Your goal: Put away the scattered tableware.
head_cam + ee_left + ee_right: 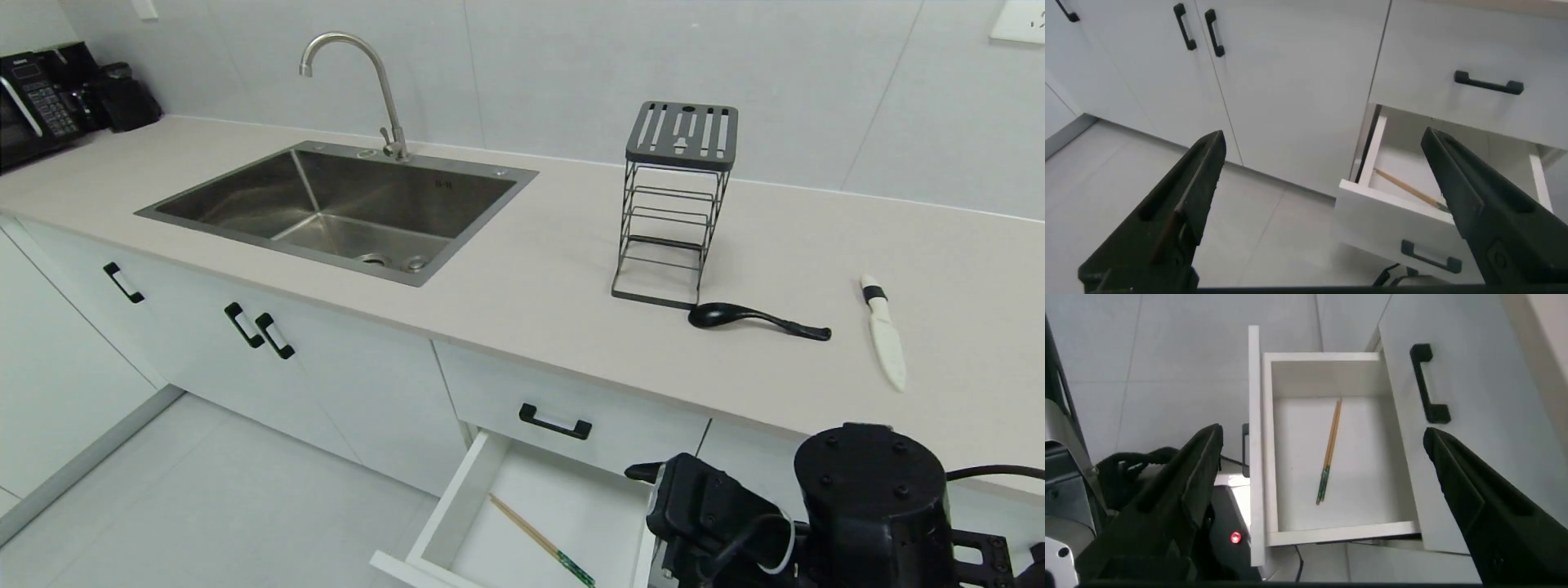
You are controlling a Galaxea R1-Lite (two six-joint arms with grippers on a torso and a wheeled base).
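A black spoon (759, 320) lies on the beige counter (531, 286) just in front of the black wire rack (673, 212). To its right lies a white knife (883, 331) with a black band. Below the counter a white drawer (465, 498) stands pulled out, with a pair of chopsticks (540, 539) inside. My right gripper (1323, 434) hangs open and empty above the drawer (1256, 457) and its chopsticks (1329, 453). Low in front of the cabinets, my left gripper (1321, 139) is open and empty, facing the drawer (1404, 220) and the chopsticks (1409, 189).
A steel sink (204, 214) with a tall tap (384, 90) is set into the counter's left half. A microwave (33, 102) stands at the far left. Closed cabinet doors with black handles (257, 331) lie left of the drawer; another closed drawer (555, 420) sits above it.
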